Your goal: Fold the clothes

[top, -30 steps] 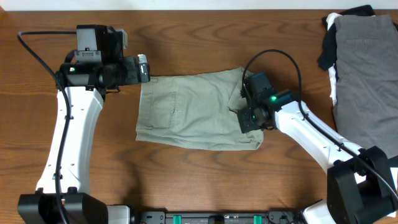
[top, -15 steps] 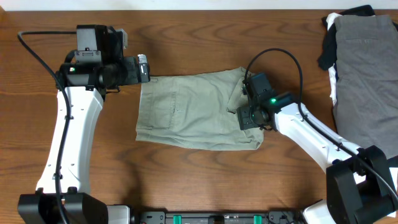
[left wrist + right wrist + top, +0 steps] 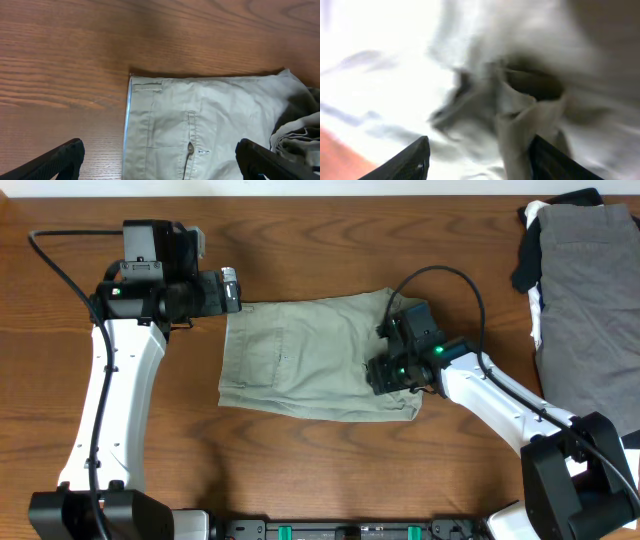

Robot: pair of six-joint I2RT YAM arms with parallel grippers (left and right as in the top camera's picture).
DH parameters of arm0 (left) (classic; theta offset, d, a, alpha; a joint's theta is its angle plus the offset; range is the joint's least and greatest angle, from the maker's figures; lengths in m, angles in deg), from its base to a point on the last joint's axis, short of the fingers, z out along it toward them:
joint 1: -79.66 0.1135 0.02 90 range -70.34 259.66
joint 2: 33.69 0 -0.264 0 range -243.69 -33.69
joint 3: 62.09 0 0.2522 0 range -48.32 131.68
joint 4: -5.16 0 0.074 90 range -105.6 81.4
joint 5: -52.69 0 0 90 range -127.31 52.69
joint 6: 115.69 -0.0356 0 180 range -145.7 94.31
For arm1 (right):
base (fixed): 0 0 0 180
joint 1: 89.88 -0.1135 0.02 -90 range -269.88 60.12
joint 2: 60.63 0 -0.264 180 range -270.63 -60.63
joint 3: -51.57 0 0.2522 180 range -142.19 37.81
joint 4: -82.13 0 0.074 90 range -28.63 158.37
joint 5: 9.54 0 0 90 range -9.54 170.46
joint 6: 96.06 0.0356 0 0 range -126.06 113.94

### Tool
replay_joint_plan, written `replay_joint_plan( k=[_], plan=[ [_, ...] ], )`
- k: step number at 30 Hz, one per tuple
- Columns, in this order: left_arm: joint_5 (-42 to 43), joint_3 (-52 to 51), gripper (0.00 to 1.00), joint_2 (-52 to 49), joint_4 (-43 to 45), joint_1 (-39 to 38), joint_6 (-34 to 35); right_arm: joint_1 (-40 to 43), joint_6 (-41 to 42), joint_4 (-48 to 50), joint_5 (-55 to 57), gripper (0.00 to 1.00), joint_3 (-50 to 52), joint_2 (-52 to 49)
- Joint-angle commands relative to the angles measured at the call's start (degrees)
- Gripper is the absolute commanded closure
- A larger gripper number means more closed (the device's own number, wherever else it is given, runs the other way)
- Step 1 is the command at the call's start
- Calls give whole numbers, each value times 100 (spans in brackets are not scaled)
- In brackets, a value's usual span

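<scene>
I'm judging most folding remaining: pale khaki-green cotton shorts (image 3: 300, 360) lying flat, right edge bunching. Left gripper (image 3: 232, 289) is hovering, jaws apart, at the shorts' upper-left corner. Right gripper (image 3: 380, 374) is working that bunched edge, its jaws part open.

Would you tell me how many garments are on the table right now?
4: khaki shorts spread at the centre; at the far right a grey garment lying over a black garment and a white garment. More may be hidden beneath them.

One pair of khaki shorts (image 3: 300, 355) was counted on the one bench (image 3: 300, 470). Two pincers were counted: the left pincer (image 3: 232, 288) and the right pincer (image 3: 385, 370). One grey garment (image 3: 590, 280), one black garment (image 3: 527, 265) and one white garment (image 3: 537, 210) were noted.
</scene>
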Motion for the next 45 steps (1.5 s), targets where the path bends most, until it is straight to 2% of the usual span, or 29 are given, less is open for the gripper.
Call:
replay_joint_plan(
  k=[1,9,17,27,35,41,45],
  plan=[
    [72,96,2,7,-11,26,72,42,-345,-72,-999,37,22,26],
    [72,96,2,7,-11,26,72,9,-621,-411,-756,34,28,15],
    [72,96,2,7,-11,26,72,-68,-627,-219,289,33,28,15],
    [72,96,2,7,-11,26,72,-485,-678,85,614,33,28,15],
    [72,96,2,7,-11,26,72,-518,-638,79,693,33,28,15],
    [72,96,2,7,-11,26,72,-518,-590,146,896,42,28,-81],
    [72,96,2,7,-11,26,72,-520,-551,216,894,43,26,-247]
  ],
)
